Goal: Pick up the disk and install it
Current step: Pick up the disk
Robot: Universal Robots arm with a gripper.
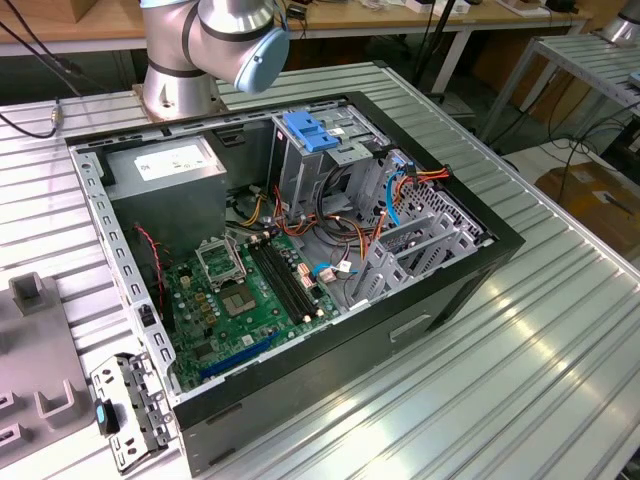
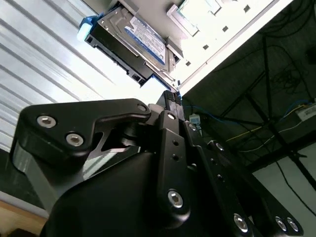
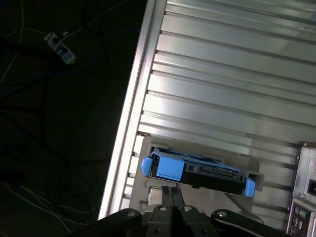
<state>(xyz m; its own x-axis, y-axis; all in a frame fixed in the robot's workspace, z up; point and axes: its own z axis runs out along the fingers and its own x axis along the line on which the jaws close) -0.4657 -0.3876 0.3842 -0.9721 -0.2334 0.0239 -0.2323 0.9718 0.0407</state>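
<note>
while the disk (image 3: 197,172) rests on its stand (image 3: 207,150), blue carrier (image 3: 165,167) facing out for a grab, the gripper (image 3: 171,190) hovers just beside it, fingers (image 3: 167,196) pinched together, empty.

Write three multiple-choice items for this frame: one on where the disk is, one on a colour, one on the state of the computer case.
1. Where does the disk lie?
A. In a drive bay
B. On a grey plate on the ribbed table
C. On the floor

2. What colour is the disk's carrier edge?
A. Red
B. Yellow
C. Blue

3. How is the computer case?
A. Open, its inside showing
B. Shut, its panel on
C. Wrapped in foil

Answers: 1 B, the first wrist view shows it on the plate near the table's edge. 2 C, blue ends show in both wrist views. 3 A, the motherboard lies bare in the exterior view.
</note>
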